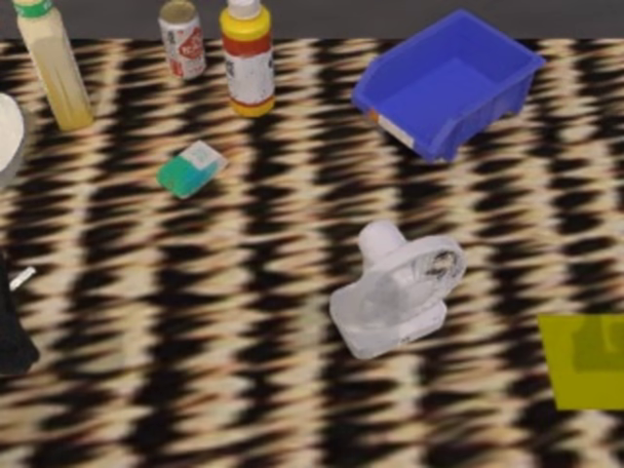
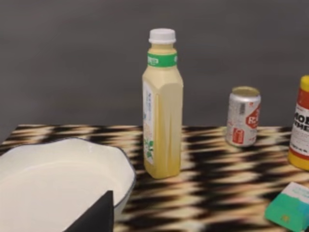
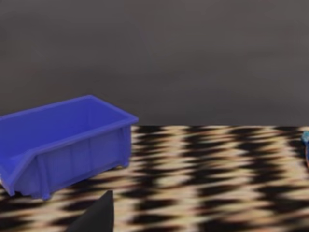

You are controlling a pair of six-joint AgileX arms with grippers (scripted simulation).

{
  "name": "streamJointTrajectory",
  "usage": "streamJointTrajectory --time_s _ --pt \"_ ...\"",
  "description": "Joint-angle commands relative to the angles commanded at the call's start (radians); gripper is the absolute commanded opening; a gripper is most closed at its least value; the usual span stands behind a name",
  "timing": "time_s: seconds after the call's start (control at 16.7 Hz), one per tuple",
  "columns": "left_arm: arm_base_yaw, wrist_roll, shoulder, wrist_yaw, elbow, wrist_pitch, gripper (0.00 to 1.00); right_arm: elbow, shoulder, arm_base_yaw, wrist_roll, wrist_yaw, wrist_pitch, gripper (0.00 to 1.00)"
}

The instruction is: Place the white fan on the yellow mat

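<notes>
- the yellow mat [image 1: 583, 361] lies flat at the top view's right edge, partly cut off by it, toward the near side of the table [image 1: 244, 370].
- open patterned tabletop runs between the mat and the white fan [image 1: 395, 290], with nothing lying in that gap.
- the far edge is crowded: a blue bin [image 1: 447, 80] at the right, then a yellow-capped bottle [image 1: 248, 57], a can [image 1: 182, 38] and a tall pale bottle [image 1: 54, 63] toward the left.
- a green-and-white box [image 1: 191, 169] lies left of the fan, well apart from it; a white bowl [image 1: 8, 136] sits at the left edge.
- the left arm [image 1: 12, 327] is parked at the left edge; whether its fingers are apart or together cannot be told.
- the right arm is out of the top view; its finger state cannot be told.
- the fan lies near the table's middle, tilted, its long axis diagonal, hub toward the far left, grille facing the near right.
</notes>
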Motion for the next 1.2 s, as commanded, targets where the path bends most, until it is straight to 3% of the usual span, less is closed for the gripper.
streamJointTrajectory --time_s 0.24,0.48,1.2 --pt "0.000 0.000 0.000 0.000 0.000 0.000 1.00 0.029 0.031 0.015 -0.028 -0.001 -0.030 1.00" --pt "0.000 0.000 0.000 0.000 0.000 0.000 1.00 0.213 0.220 0.094 -0.179 -0.002 -0.204 1.00" --pt "0.000 0.000 0.000 0.000 0.000 0.000 1.00 1.379 1.418 0.483 -0.923 0.000 -1.036 1.00"
